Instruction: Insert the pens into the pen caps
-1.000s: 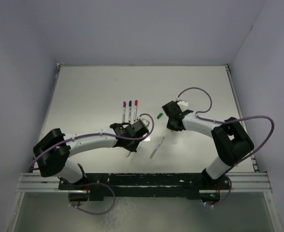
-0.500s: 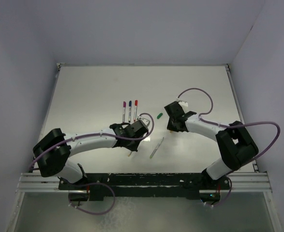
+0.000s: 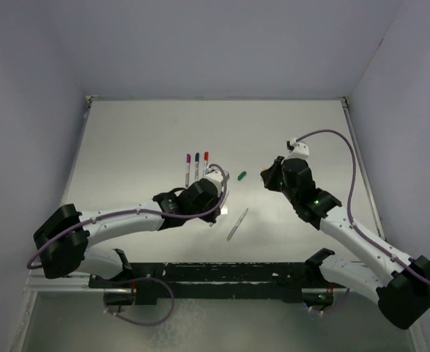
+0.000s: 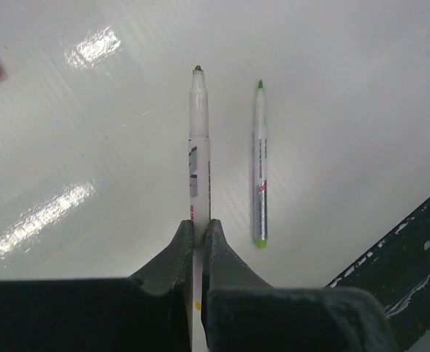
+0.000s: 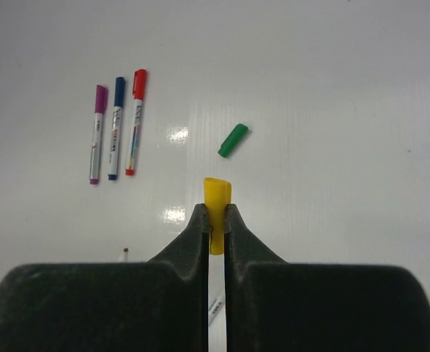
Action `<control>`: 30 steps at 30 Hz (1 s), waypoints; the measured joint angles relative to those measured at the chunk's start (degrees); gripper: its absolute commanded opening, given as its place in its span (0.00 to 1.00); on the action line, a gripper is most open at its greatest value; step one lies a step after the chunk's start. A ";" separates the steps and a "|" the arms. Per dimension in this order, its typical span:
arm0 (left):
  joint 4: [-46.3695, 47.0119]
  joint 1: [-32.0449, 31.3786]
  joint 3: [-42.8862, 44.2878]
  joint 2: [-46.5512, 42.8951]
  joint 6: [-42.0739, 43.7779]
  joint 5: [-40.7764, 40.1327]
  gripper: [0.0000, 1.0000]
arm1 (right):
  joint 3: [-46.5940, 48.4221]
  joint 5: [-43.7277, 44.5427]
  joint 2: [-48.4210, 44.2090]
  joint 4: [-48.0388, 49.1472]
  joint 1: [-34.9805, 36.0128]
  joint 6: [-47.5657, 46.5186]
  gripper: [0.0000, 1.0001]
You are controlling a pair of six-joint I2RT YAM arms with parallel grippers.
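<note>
left hand clenched on an uncapped pen; right hand clenched on the yellow cap.

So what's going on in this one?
The left fingers grip an uncapped pale-barrelled marker pen, and the right fingers pinch a small yellow plastic cap; the two are not yet joined. A green-tipped uncapped pen and a green cap lie loose on the white table. Three capped pens lie side by side.
</note>
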 measured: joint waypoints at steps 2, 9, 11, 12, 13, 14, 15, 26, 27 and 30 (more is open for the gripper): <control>4.26 0.00 -1.38 -0.76 0.48 0.48 0.00 | -1.42 -0.68 -2.99 1.22 -0.02 -0.68 0.00; 22.84 0.00 -8.22 -3.72 1.07 5.05 0.00 | -8.72 -5.09 -12.31 11.06 -0.02 -4.57 0.00; 27.85 -0.02 -9.81 -4.46 1.03 6.84 0.00 | -10.29 -6.29 -14.21 13.97 0.00 -4.92 0.00; 30.64 -0.02 -10.67 -4.79 0.98 7.74 0.00 | -11.19 -7.19 -15.37 15.80 0.00 -5.01 0.00; 33.38 0.00 -11.54 -5.01 0.81 8.59 0.00 | -11.78 -7.67 -16.17 17.11 -0.02 -5.05 0.00; 36.26 -0.02 -12.41 -5.07 0.74 9.40 0.00 | -12.33 -8.46 -16.85 18.69 0.00 -5.07 0.00; 38.86 -0.02 -13.20 -5.07 0.42 10.25 0.00 | -12.72 -8.81 -17.33 19.91 0.00 -5.11 0.00; 53.35 -0.02 -14.43 -3.19 -3.17 15.28 0.00 | -16.76 -13.09 -18.97 30.99 0.00 -4.74 0.00; 53.83 -0.02 -14.43 -3.10 -3.34 15.41 0.00 | -16.90 -13.16 -19.04 31.61 0.00 -4.63 0.00; 54.45 -0.02 -14.43 -3.10 -3.93 15.56 0.00 | -17.25 -13.18 -19.50 32.96 0.00 -4.22 0.00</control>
